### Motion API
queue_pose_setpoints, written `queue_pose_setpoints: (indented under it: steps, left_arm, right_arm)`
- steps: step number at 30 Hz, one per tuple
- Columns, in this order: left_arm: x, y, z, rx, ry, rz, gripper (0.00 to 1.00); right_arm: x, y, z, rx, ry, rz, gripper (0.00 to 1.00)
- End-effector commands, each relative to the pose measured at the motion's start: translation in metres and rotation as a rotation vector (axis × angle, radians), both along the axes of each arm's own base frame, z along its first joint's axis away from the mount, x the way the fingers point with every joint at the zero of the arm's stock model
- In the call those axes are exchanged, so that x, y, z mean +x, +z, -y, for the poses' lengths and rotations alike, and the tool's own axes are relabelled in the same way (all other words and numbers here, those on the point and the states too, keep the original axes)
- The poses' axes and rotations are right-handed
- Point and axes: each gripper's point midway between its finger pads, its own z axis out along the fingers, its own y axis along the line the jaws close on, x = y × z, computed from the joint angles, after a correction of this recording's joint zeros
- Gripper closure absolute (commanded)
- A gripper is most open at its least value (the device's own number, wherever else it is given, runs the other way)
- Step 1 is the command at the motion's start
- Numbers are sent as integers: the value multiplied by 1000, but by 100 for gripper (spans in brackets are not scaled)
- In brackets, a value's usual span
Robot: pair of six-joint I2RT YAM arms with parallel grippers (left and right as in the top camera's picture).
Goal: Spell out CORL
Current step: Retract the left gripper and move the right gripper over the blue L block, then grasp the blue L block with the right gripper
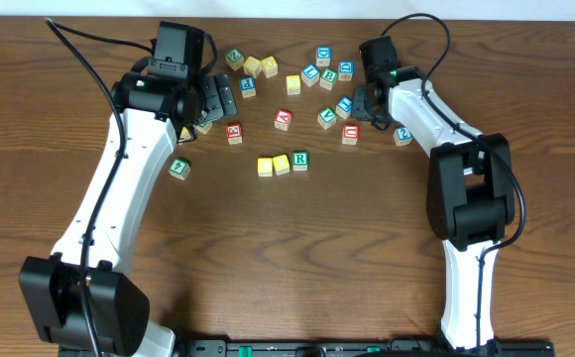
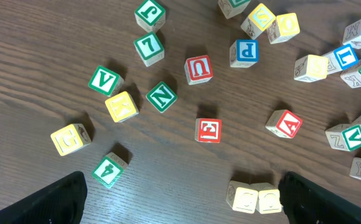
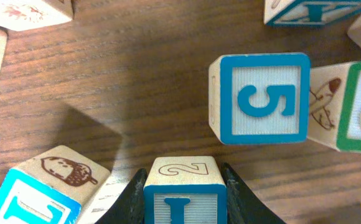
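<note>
Two pale yellow cubes (image 1: 266, 166) (image 1: 282, 164) and the white cube with a green R (image 1: 300, 160) stand in a row at mid-table. The yellow pair (image 2: 255, 198) also appears, in the left wrist view, just inside my left gripper's right finger. My left gripper (image 2: 187, 208) (image 1: 213, 99) hovers wide open with nothing in it. My right gripper (image 3: 183, 177) (image 1: 352, 102) is down among the scattered cubes. Its fingers press both sides of a blue-bordered cube (image 3: 184, 196) with a 2 on its side face. Only an upright blue stroke of that cube's letter shows. Another blue cube reading L (image 2: 347, 56) lies at the far right of the left wrist view.
Loose cubes crowd the right gripper: a blue 5 (image 3: 264, 98) just ahead, a green-edged one (image 3: 358, 107) to its right, an acorn-faced blue one (image 3: 40, 183) at the left. Red E (image 2: 208, 130), red A (image 2: 285, 123) and several green cubes lie ahead of the left gripper.
</note>
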Motion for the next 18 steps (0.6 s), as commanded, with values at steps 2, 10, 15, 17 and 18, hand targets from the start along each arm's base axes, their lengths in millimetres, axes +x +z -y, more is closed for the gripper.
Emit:
queue_pose_setpoints:
  steps: [2,10,15,17,18]
  left_arm:
    - [-2,2,-5,13,2,3,2]
    - [-2,2,-5,13,2,3,2]
    - [-2,2,-5,13,2,3,2]
    - [-2,2,-5,13,2,3,2]
    - [-2,2,-5,13,2,3,2]
  right_arm:
    - [2,28,2,-7,19,33,81]
    - [-14,81,-2,16,84,58,82]
    - [-38,104,-21,121,149,14,87]
    - [-51,105,-33,162,177,-29,87]
    - [-55,104,-36,172,186,-45,87]
